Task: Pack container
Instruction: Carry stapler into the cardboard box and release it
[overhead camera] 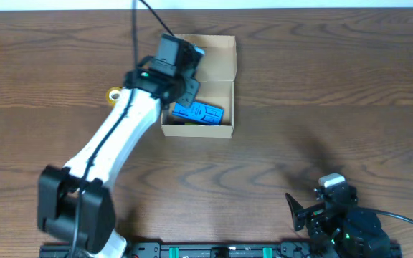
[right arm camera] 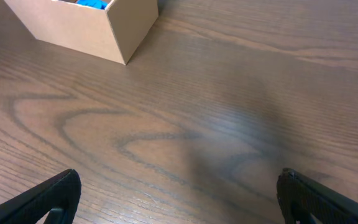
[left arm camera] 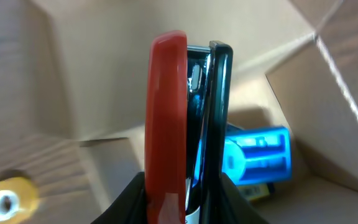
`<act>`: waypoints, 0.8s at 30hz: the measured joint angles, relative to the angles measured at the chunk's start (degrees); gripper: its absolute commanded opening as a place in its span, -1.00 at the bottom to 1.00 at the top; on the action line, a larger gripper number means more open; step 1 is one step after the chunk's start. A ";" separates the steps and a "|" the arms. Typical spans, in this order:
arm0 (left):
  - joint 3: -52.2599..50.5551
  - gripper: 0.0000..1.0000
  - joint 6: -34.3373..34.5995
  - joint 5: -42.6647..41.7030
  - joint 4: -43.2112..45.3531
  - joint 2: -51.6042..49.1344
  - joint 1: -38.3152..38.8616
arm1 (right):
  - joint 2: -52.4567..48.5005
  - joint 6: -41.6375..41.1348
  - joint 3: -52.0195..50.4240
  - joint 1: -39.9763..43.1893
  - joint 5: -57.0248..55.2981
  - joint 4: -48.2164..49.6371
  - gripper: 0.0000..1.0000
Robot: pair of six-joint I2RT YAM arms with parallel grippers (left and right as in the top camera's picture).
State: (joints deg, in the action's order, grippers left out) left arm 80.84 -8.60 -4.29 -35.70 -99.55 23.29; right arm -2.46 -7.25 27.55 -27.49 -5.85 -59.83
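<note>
The container (overhead camera: 229, 93) is a tan cardboard box with its flap lid open, standing at the back centre of the table. A blue flat item (overhead camera: 199, 112) lies inside it, with a yellowish piece beneath it. My left gripper (overhead camera: 185, 75) hovers over the box's left half, shut on a red and black slim object (left arm camera: 166, 112) held upright. In the left wrist view the box wall (left arm camera: 104, 74) and the blue item (left arm camera: 263, 152) show behind that object. My right gripper (overhead camera: 296, 211) is open and empty at the front right, well above bare table (right arm camera: 179, 199).
A small yellow ring-shaped thing (overhead camera: 113, 94) lies on the table just left of the box, and shows in the left wrist view (left arm camera: 8, 199). The box's near corner (right arm camera: 73, 25) appears far off in the right wrist view. The table is dark wood.
</note>
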 measured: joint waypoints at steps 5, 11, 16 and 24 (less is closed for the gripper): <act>0.00 -0.66 -1.20 0.00 -0.72 -2.82 2.95 | 0.00 0.00 0.00 0.00 0.00 0.00 0.98; 0.00 -0.66 -3.76 0.00 -2.45 -4.22 4.70 | 0.00 0.00 0.00 0.00 0.00 0.00 0.98; 0.00 -0.53 -5.01 0.02 -3.98 -5.81 4.68 | 0.00 0.00 0.00 0.00 0.00 0.00 0.99; 0.00 0.08 -5.64 0.02 -4.26 -7.23 4.68 | 0.00 0.00 0.00 0.00 0.00 0.00 0.99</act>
State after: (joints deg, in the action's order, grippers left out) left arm 80.84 -14.24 -4.27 -39.97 -106.78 27.97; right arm -2.46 -7.25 27.55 -27.49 -5.85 -59.83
